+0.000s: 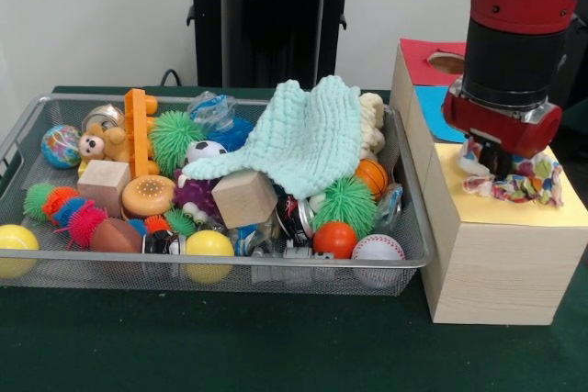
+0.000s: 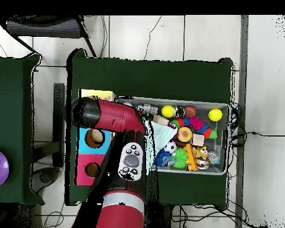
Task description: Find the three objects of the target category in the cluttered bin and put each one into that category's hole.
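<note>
Here my gripper [image 1: 497,161] hangs over the yellow panel [image 1: 514,208], a crumpled wrapper [image 1: 525,181] just beneath. Its grip I cannot tell. Light, crinkly stuff; I'd pinch a bunched fold.

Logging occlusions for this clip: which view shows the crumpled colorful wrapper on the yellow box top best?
The front view: the wrapper lies on the yellow box top, right under the claw. In the overhead view the arm covers that spot, so the wrapper is hidden.

Wire bin [image 1: 28,121] filled with toys, mint knitted cloth [image 1: 308,135] draped over them, gripper [image 1: 496,164] lowered onto crumpled colourful wrapper [image 1: 524,181] at wooden box's [image 1: 496,263] yellow near end.
</note>
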Robot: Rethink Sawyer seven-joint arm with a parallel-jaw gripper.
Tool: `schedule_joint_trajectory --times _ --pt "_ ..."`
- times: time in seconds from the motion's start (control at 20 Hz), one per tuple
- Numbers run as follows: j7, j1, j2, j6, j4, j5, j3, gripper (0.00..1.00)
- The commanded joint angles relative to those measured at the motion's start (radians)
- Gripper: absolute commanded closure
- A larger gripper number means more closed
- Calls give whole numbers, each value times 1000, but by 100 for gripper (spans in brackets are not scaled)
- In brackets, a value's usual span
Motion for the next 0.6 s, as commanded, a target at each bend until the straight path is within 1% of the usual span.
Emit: schedule_joint_trajectory --times 0.05,0.25,0.35,0.55,0.6 --pt "-8 -73 123 28 93 -53 105 100" --pt "-21 -84 145 7 82 -63 128 100" --pt "-18 -87 147 -10 89 -68 133 100" --pt "-41 -106 154 6 103 -76 161 100" --pt "-38 -107 157 -4 104 -77 164 100"
